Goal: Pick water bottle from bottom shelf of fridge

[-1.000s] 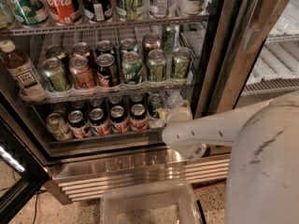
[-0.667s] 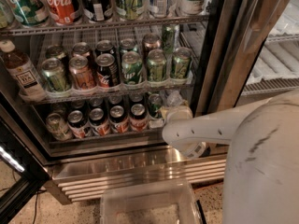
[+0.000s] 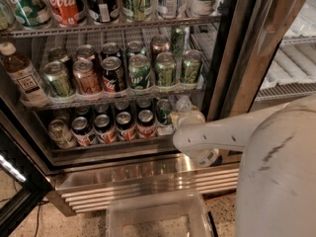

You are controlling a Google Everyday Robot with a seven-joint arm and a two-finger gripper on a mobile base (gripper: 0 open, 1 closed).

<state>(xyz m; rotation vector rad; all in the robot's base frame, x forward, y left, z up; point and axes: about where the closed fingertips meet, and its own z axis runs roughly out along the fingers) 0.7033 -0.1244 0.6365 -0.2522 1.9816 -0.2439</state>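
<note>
The fridge [image 3: 231,58] stands open in the camera view. Its bottom shelf [image 3: 106,146] holds rows of soda cans [image 3: 125,124]. At the right end of that shelf stands the water bottle [image 3: 183,104], clear and ribbed, partly hidden behind my wrist. My white arm reaches in from the right, and the gripper [image 3: 186,118] is at the bottle's lower part, on the near side of it. The wrist covers the gripper's tip, so I cannot see whether it touches the bottle.
A brown tea bottle [image 3: 21,78] stands at the left of the middle rack, beside several cans [image 3: 139,71]. The louvred steel base [image 3: 148,179] is below the shelf. A clear plastic bin [image 3: 158,216] sits on my base. The dark door frame [image 3: 15,179] juts out at lower left.
</note>
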